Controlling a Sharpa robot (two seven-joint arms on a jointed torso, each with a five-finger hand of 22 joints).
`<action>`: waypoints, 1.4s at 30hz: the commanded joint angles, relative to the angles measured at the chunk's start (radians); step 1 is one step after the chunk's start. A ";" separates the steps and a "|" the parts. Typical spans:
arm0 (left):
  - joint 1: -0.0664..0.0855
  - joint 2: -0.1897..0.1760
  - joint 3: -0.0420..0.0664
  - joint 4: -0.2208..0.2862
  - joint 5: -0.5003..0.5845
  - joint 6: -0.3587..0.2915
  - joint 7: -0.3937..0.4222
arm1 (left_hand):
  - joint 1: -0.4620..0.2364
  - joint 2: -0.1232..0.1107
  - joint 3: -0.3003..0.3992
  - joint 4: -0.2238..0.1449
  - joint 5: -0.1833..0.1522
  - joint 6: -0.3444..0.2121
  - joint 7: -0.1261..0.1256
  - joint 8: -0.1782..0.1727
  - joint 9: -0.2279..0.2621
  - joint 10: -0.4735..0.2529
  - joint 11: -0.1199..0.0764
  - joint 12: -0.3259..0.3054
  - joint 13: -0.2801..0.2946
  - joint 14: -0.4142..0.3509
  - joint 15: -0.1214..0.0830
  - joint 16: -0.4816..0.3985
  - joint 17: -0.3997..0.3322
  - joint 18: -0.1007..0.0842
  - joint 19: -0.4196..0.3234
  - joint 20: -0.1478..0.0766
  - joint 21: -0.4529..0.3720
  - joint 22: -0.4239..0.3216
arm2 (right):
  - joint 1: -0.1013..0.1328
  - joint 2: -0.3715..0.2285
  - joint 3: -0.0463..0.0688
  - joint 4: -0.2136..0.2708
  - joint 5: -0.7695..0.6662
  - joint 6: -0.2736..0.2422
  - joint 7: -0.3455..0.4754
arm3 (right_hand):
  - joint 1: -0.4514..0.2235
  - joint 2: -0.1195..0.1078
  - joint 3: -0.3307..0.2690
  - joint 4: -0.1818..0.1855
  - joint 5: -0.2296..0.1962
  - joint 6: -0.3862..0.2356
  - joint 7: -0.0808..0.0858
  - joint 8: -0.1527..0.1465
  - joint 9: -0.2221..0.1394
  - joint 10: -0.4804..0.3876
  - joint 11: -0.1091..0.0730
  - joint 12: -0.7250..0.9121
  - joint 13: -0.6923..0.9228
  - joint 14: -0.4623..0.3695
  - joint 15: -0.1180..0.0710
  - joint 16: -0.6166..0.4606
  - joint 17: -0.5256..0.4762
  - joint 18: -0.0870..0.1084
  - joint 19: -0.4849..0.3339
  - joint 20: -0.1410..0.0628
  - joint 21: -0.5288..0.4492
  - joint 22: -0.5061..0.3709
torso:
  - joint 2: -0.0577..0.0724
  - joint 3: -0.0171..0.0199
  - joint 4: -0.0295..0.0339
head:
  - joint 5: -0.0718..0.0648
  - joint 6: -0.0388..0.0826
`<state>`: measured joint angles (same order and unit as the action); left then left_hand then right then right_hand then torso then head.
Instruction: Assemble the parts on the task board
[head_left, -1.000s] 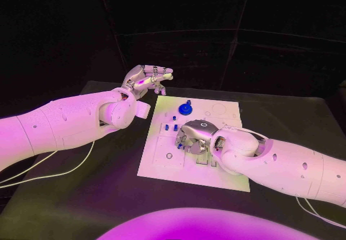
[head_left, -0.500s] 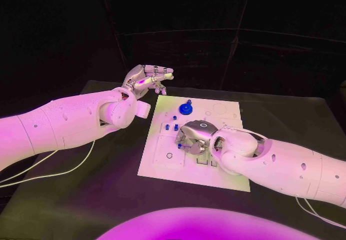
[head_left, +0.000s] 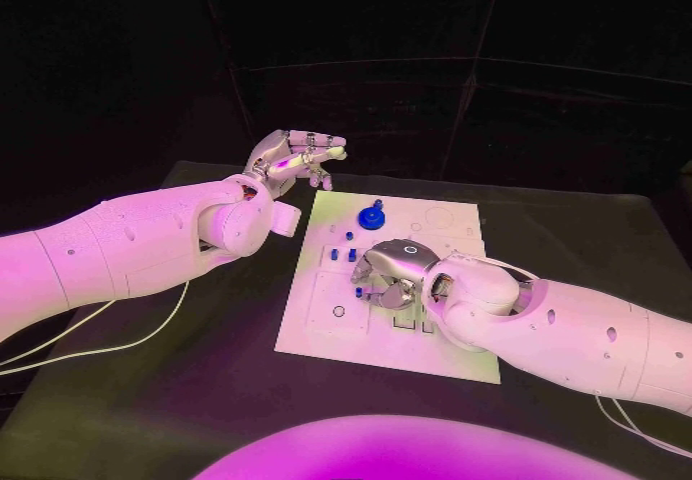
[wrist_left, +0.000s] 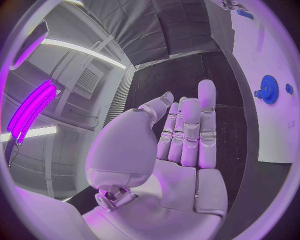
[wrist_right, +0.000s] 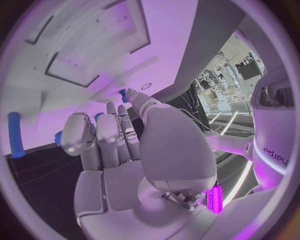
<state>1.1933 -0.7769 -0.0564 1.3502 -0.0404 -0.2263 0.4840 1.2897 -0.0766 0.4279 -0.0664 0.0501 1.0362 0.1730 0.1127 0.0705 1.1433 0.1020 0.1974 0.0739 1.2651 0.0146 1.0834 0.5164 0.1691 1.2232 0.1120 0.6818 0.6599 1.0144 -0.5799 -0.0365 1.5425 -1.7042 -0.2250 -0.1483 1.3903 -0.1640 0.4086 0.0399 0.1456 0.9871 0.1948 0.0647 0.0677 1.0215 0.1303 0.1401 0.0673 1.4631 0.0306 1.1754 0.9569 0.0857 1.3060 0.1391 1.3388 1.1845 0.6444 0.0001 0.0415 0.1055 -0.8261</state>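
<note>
Right hand (head_left: 392, 277) is palm-down over the middle of the white task board (head_left: 450, 352), fingers curled; can't tell if it's got anything. Left hand (head_left: 293, 158) is raised off the board's far left corner, fingers loosely bent, holding nothing. Blue gear (head_left: 372, 215) sits near the board's far edge w/ small blue pegs (head_left: 342, 254) just beside the right hand.

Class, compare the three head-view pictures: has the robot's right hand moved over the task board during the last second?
Barely. The right hand has crept slightly toward the board's right edge, judged against the blue gear on the task board.
</note>
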 joint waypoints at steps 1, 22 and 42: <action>0.002 0.000 0.001 -0.001 0.004 0.013 0.000 | -0.010 -0.002 -0.006 0.000 0.000 -0.004 0.003 0.001 -0.001 -0.007 -0.002 0.004 0.002 -0.006 -0.002 -0.006 -0.001 0.013 -0.005 -0.001 -0.006 -0.001 | 0.001 -0.017 0.000 0.021 0.017 -0.087 0.026 | -0.006 0.006 -0.008 -0.002 0.008 0.005 0.001 0.007 0.002 -0.005 -0.003 0.012 0.002 0.000 0.004 -0.002 -0.004 0.007 -0.001 0.001 -0.004 0.002 | 0.000 0.0007 -0.0012 | -0.002 0.003; 0.001 -0.002 0.000 -0.003 0.004 0.018 -0.003 | -0.010 -0.001 -0.008 0.000 0.000 -0.004 0.002 0.002 -0.001 -0.007 -0.003 0.006 0.002 -0.007 -0.002 -0.007 -0.003 0.013 -0.005 0.000 -0.008 -0.002 | 0.124 -0.278 0.002 0.132 0.105 -0.015 -0.047 | 0.019 0.012 -0.276 0.012 0.034 -0.071 -0.031 0.001 0.001 -0.122 -0.010 0.043 -0.001 0.002 0.000 0.010 -0.023 0.007 0.011 -0.004 -0.011 -0.006 | -0.001 -0.0001 -0.0041 | -0.045 0.040; 0.001 0.002 -0.008 -0.011 0.004 0.023 -0.005 | -0.010 -0.001 -0.008 0.000 0.000 -0.004 0.002 0.002 -0.001 -0.007 -0.003 0.006 0.002 -0.007 -0.002 -0.007 -0.003 0.013 -0.005 0.000 -0.008 -0.002 | 0.129 -0.243 0.001 0.075 0.073 0.115 -0.063 | 0.085 0.086 -0.305 0.011 0.069 -0.031 -0.035 0.012 0.005 -0.019 -0.030 0.117 -0.004 0.005 -0.018 0.023 -0.023 0.004 0.023 -0.018 -0.006 0.004 | -0.001 -0.0002 -0.0027 | -0.044 0.037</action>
<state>1.1930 -0.7762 -0.0649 1.3383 -0.0402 -0.2162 0.4756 1.2897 -0.0765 0.4279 -0.0664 0.0501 1.0363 0.1730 0.1127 0.0706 1.1434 0.1019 0.1974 0.0746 1.2651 0.0146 1.0834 0.5144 0.1689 1.2232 0.1120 0.6777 0.6591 1.1419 -0.8252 -0.0355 1.6191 -1.6125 -0.1561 -0.2044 1.4741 -0.0835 0.0984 0.0506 0.2099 0.9527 0.1593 0.0727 0.0721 0.9947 0.1016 0.2544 0.0658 1.4651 0.0210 1.1935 0.9327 0.0854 1.3243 0.1208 1.3328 1.1869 0.6440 0.0002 0.0383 0.0614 -0.7885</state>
